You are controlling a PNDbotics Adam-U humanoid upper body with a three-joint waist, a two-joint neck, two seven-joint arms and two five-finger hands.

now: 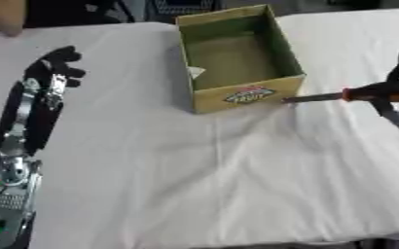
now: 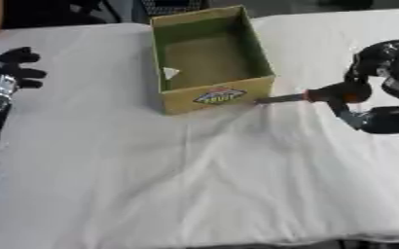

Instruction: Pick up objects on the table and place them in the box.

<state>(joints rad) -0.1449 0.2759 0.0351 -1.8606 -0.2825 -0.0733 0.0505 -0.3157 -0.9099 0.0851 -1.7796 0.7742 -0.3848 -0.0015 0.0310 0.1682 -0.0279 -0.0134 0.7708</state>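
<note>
An open cardboard box (image 1: pixel 250 94) with a green inside stands at the back middle of the white-clothed table. A small white scrap (image 2: pixel 171 73) lies against its inner left wall. My right hand (image 2: pixel 382 63) at the right edge is shut on a screwdriver (image 2: pixel 326 93) with a black and red handle. The metal shaft (image 2: pixel 280 98) points left and its tip touches or nearly touches the box's front right corner. My left hand (image 1: pixel 60 64) rests at the far left with its fingers spread open, holding nothing.
The white cloth (image 1: pixel 211 170) covers the table and shows wrinkles in front of the box. My left arm (image 1: pixel 20 126) lies along the left edge. Dark things stand beyond the table's far edge.
</note>
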